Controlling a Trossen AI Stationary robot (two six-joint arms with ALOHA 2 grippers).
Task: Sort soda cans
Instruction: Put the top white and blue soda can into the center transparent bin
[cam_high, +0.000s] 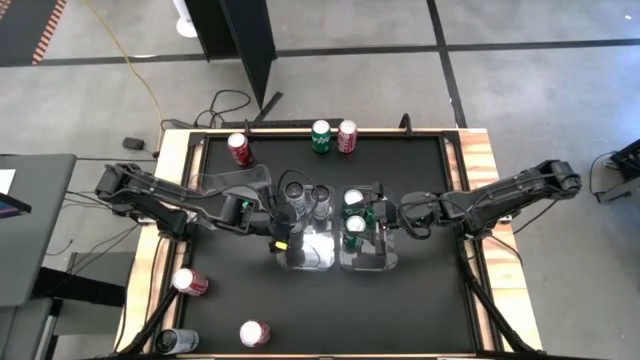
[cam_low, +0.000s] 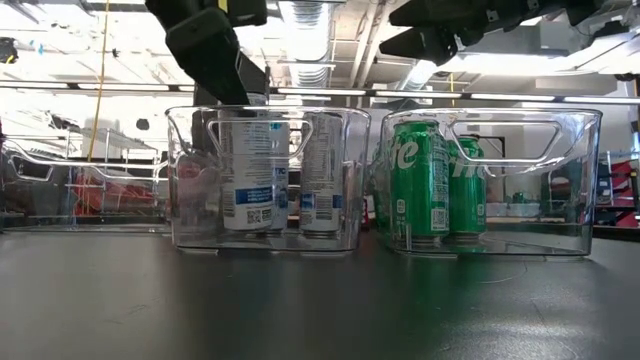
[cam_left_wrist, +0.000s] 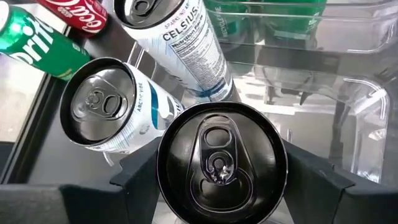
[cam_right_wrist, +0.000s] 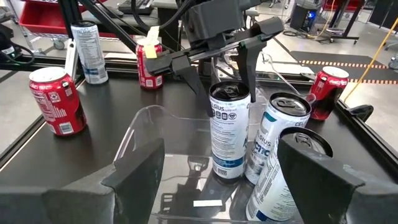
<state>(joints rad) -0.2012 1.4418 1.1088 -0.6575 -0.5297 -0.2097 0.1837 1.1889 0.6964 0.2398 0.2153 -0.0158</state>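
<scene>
Bins are sitting side by side at the middle of the high view: a left clear bin (cam_high: 322, 262) holding white Celsius cans (cam_high: 319, 194), and a right clear bin (cam_high: 388, 262) holding green Sprite cans (cam_high: 355, 226). Loose red cans are standing around the black table (cam_high: 420, 300): one red can (cam_high: 239, 149) at upper left, another (cam_high: 347, 136) beside a green can (cam_high: 321, 136) at the top edge, more at lower left. Polished concrete floor is showing beyond. The left gripper (cam_high: 290, 215) is grasping a dark-topped Celsius can (cam_left_wrist: 221, 163) inside the left bin, fingers flanking its sides. The right gripper (cam_high: 383, 213) is hanging over the right bin, fingers spread and holding nothing.
</scene>
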